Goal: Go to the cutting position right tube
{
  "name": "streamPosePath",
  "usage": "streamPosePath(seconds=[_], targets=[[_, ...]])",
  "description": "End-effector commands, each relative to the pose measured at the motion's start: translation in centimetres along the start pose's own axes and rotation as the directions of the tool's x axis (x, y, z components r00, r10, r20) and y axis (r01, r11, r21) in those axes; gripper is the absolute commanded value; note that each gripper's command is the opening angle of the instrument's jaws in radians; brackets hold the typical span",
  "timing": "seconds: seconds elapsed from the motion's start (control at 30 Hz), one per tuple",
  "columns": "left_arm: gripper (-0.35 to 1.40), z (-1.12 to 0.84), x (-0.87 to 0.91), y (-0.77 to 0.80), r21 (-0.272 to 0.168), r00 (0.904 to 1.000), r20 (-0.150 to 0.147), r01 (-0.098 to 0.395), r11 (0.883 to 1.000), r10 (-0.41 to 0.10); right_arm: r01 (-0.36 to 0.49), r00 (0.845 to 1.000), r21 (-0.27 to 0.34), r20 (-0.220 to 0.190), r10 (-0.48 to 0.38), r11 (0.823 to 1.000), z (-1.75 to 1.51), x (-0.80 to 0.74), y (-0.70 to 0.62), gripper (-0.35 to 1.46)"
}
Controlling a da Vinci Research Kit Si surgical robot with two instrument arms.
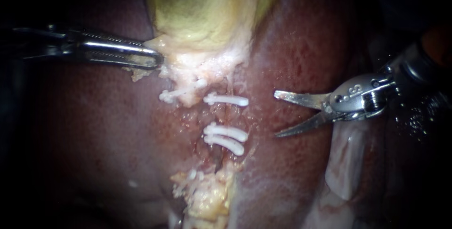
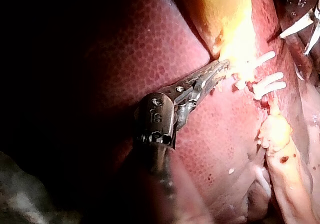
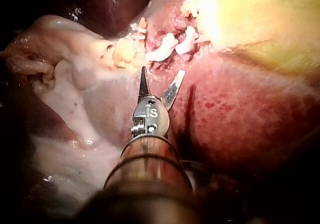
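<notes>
The yellow-green gallbladder (image 1: 202,12) hangs at the top centre. My left instrument (image 1: 155,60) has its jaws shut on the pale tissue at the gallbladder's lower edge; the left wrist view shows its tip (image 2: 221,67) in that tissue. Below, white clips (image 1: 226,100) (image 1: 226,137) lie across the right tube (image 1: 220,116), one above and two below a bare stretch. Another clip (image 1: 181,92) sits further left. My right instrument (image 1: 278,115) has two blades standing open, clear of the tissue, just right of the clips. In the right wrist view its blades (image 3: 159,84) point at the clips (image 3: 165,49).
Dark red liver (image 1: 94,130) surrounds the clipped strip on both sides. A lump of pale yellow fatty tissue (image 1: 207,196) lies below the clips. Whitish tissue (image 1: 343,163) sits under my right instrument's shaft.
</notes>
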Motion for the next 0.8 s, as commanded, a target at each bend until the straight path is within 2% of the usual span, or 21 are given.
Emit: streamPosePath(seconds=[0.03, 0.2, 0.33, 0.47, 0.53, 0.63, 0.8], targets=[[-0.35, -0.02, 0.0, 0.0, 0.0, 1.0, 0.0, 0.0, 1.0, 0.0, 0.0, 1.0, 0.0, 0.0, 0.0, 1.0, 0.0, 0.0, 0.0, 1.35], [-0.35, -0.2, 0.05, 0.02, -0.009, 1.0, 0.003, 0.002, 1.0, -0.002, 0.0, 1.0, 0.0, 0.0, 0.0, 1.0, 0.0, 0.0, 0.0, 1.35], [-0.35, -0.51, 0.17, 0.05, 0.012, 1.0, -0.001, 0.01, 1.0, -0.01, 0.0, 1.0, 0.003, -0.001, 0.0, 1.0, 0.0, 0.0, 0.0, 1.35], [-0.35, -0.81, 0.37, 0.08, 0.025, 0.9992, -0.028, 0.031, 0.999, -0.03, 0.0, 1.0, 0.002, -0.001, 0.0, 1.0, 0.0, 0.01, 0.0, 1.35], [-0.35, -0.92, 0.48, 0.1, 0.029, 0.9989, -0.041, 0.022, 0.999, -0.021, -0.001, 1.0, 0.002, -0.001, 0.001, 1.0, 0.01, 0.01, 0.0, 1.35], [-0.35, -1.01, 0.57, 0.13, 0.033, 0.9986, -0.051, 0.017, 0.999, -0.015, -0.001, 1.0, 0.008, -0.003, 0.001, 1.0, 0.0, 0.02, 0.0, 1.35], [-0.35, -1.03, 0.58, 0.16, 0.034, 0.9986, -0.051, 0.012, 0.999, -0.011, -0.001, 1.0, 0.03, -0.011, 0.002, 1.0, 0.02, 0.04, -0.01, 1.35]])
